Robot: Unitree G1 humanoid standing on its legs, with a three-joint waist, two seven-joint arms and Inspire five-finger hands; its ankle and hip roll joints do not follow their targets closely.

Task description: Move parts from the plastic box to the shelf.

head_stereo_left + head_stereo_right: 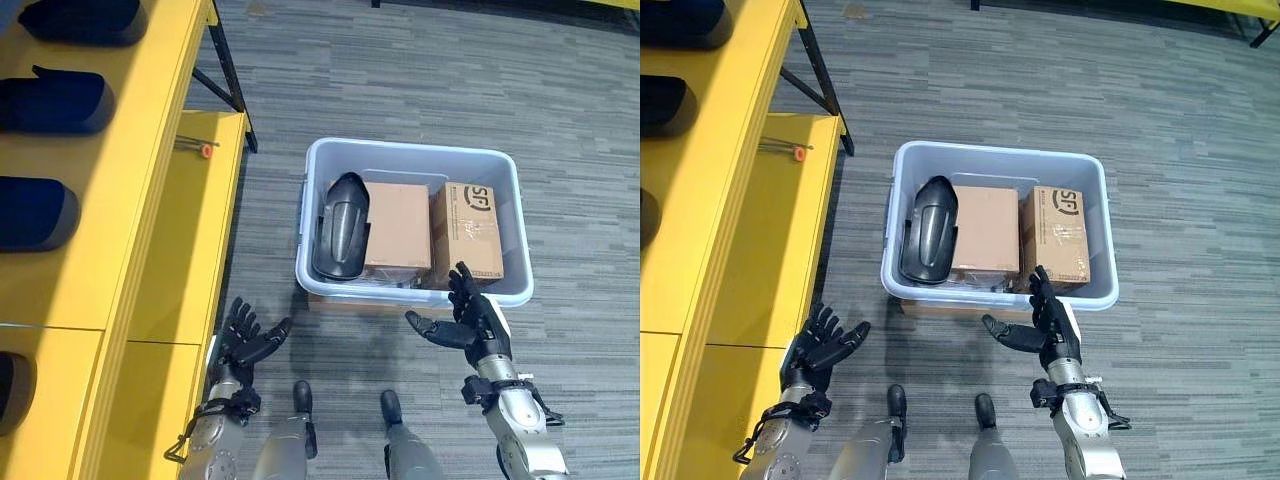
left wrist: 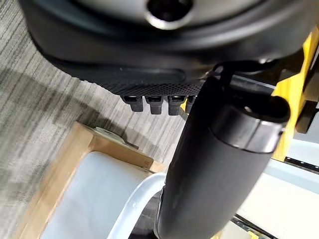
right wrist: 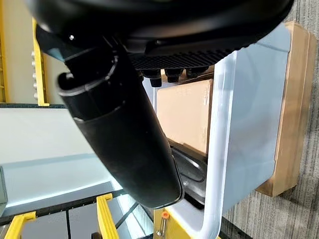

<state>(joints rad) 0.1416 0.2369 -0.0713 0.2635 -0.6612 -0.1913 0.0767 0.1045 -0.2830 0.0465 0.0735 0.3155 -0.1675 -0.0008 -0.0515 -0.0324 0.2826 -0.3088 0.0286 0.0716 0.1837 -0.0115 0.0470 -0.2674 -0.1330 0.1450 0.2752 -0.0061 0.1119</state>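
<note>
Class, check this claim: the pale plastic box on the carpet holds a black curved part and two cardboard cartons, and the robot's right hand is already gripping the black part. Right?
Not quite. The right hand is open and holds nothing, hovering at the near rim of the pale plastic box, as the left eye view shows. The black curved part and two cardboard cartons do lie inside.

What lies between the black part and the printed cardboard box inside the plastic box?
A plain cardboard box lies between the black part and the printed cardboard box, seen in the left eye view.
</note>
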